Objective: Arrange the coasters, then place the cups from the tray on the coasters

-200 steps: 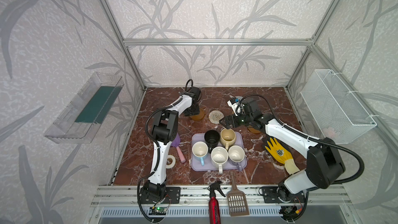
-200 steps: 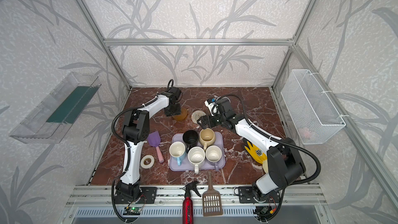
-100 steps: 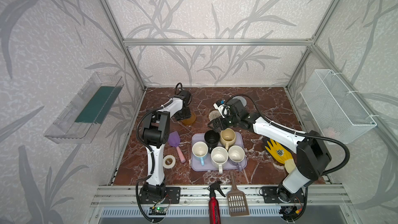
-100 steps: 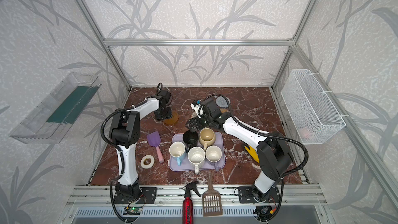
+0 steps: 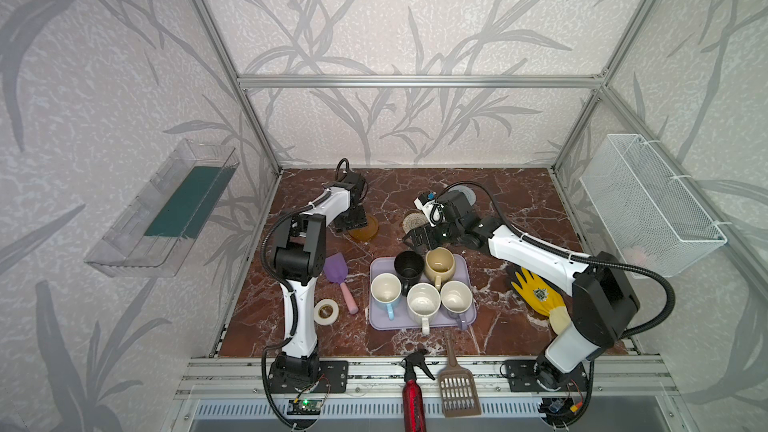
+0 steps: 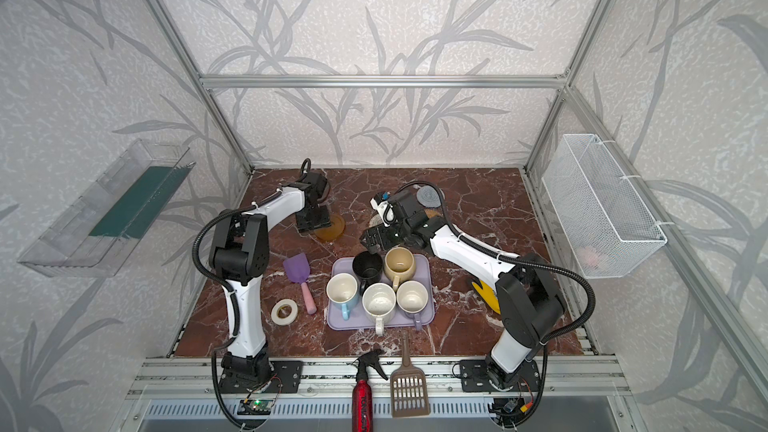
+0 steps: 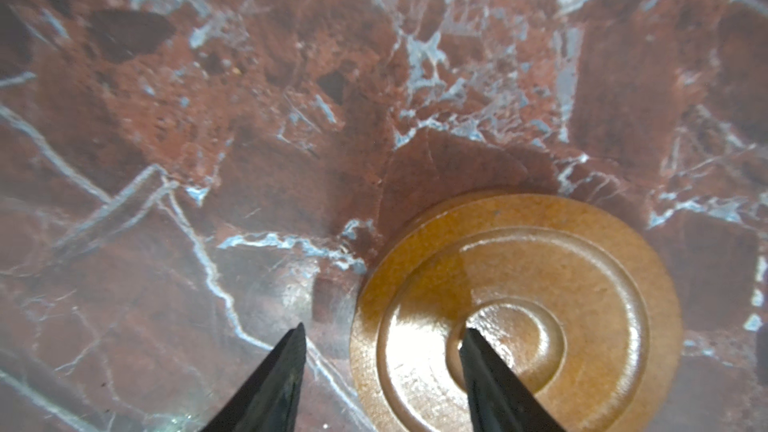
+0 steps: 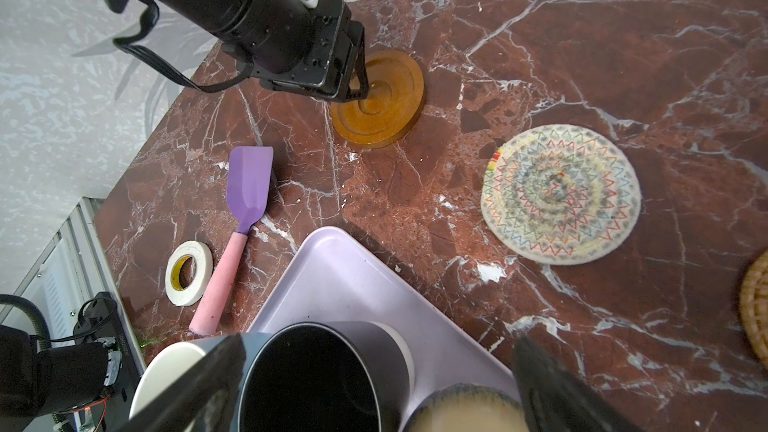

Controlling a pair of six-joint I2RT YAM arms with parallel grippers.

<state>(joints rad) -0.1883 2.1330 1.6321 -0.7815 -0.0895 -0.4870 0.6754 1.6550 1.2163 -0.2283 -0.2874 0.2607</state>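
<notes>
- Left gripper [image 7: 382, 329]: fingers spread, nothing grasped. One tip sits over the centre ring of a brown wooden coaster [image 7: 540, 284]; the other is over the bare marble table [image 7: 249, 118], just off the coaster's rim.
- The wooden coaster lies flat on the table, left of centre in both top views and above the tray's upper left corner.
- Right gripper [image 8: 380, 340]: released, jaws wide. It hangs over the black mug [image 8: 307, 380] with one finger on each side of the mug's mouth. Cannot tell whether they touch it.
- Lavender tray [image 5: 419, 324]: lower centre of frame in both top views, with all five mugs upright in it. The black mug and beige mug [image 5: 439, 263] are along its upper edge. Below them are the light blue mug [image 5: 385, 290], white mug [image 5: 423, 301] and lavender mug [image 5: 456, 297] in a row.
- Cream woven coaster [image 8: 559, 199]: flat on the marble, between the wooden coaster and the right arm, bare.
- Grey-blue woven coaster [image 6: 428, 195]: above the right wrist in the frame, partly behind its cable.
- Tan rattan coaster [image 8: 754, 313]: only an edge shows.
</notes>
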